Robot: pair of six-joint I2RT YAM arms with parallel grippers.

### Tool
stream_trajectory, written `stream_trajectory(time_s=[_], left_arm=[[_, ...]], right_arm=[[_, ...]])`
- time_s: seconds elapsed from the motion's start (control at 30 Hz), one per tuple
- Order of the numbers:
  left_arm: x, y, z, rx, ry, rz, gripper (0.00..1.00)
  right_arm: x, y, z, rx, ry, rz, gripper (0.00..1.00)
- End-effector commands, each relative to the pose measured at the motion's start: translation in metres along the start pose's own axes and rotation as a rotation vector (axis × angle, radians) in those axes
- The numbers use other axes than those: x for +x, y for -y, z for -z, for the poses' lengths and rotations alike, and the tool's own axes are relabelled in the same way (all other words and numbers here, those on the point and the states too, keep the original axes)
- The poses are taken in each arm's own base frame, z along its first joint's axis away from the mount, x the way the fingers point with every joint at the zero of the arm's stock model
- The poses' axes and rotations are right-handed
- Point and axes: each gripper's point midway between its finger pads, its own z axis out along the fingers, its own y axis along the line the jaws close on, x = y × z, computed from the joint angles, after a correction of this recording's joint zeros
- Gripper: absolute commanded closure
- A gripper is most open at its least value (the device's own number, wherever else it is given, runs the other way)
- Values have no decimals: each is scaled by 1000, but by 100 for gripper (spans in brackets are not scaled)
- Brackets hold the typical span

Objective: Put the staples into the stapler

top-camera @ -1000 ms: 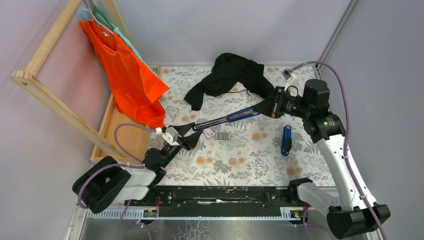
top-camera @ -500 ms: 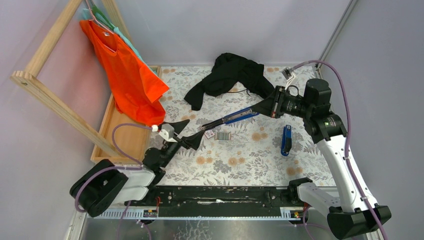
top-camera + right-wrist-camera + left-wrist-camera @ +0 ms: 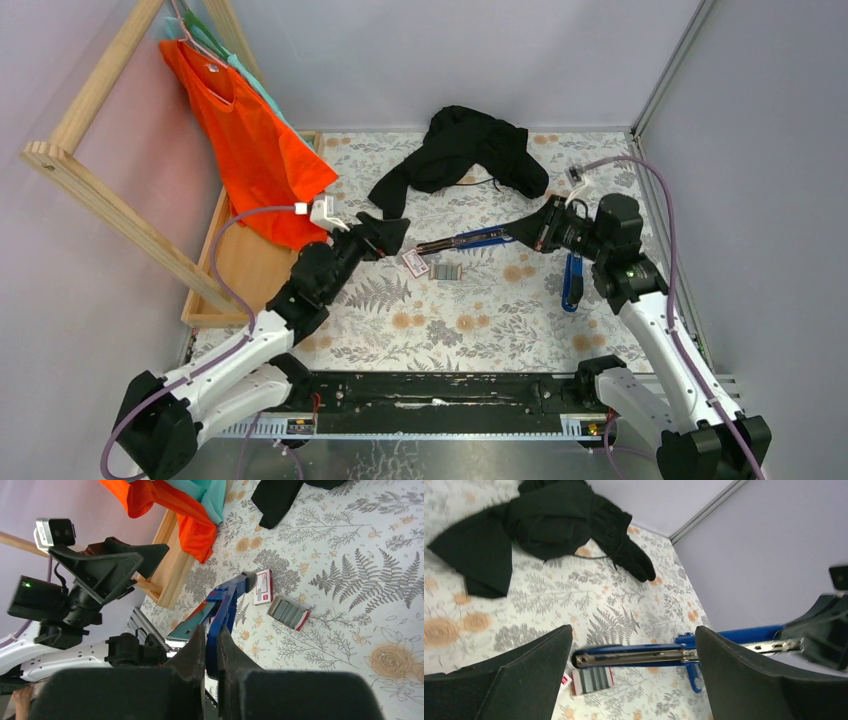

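Observation:
A blue stapler (image 3: 462, 241), swung open with its silver staple channel showing, is held above the floral table by my right gripper (image 3: 533, 230), which is shut on its blue arm (image 3: 227, 600). My left gripper (image 3: 387, 236) is open at the stapler's free tip. In the left wrist view the channel end (image 3: 639, 655) lies between my spread fingers (image 3: 539, 670), untouched. The white-and-red staple box (image 3: 415, 264) and the grey tray of staples (image 3: 447, 271) lie on the table just below the stapler. They also show in the left wrist view, the tray (image 3: 593, 680), and in the right wrist view, the box (image 3: 263, 586) and the tray (image 3: 287, 612).
A second blue stapler (image 3: 572, 280) lies on the table at the right. A black garment (image 3: 460, 150) is heaped at the back. An orange shirt (image 3: 260, 150) hangs from a wooden rack (image 3: 110, 210) over a wooden tray (image 3: 235, 275) at the left.
My left arm has stretched forward and risen, bringing its open gripper up to the stapler's tip. My right gripper has come lower and nearer with the stapler, levelling it.

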Motion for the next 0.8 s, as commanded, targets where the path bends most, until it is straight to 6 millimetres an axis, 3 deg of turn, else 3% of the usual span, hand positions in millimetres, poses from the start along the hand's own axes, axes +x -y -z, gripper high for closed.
stream_trajectory(time_s=[0.0, 0.3, 0.53, 0.77], left_arm=[[29, -14, -1, -191, -219, 171, 0], [49, 14, -19, -301, -443, 407, 0], [55, 17, -29, -328, -435, 531, 5], [56, 17, -33, -359, -416, 645, 11]], right_arm=[[-43, -40, 6, -185, 261, 87, 100], [-42, -29, 4, -270, 459, 96, 100], [-20, -32, -17, -300, 506, 155, 100], [-13, -30, -31, -302, 544, 167, 100]])
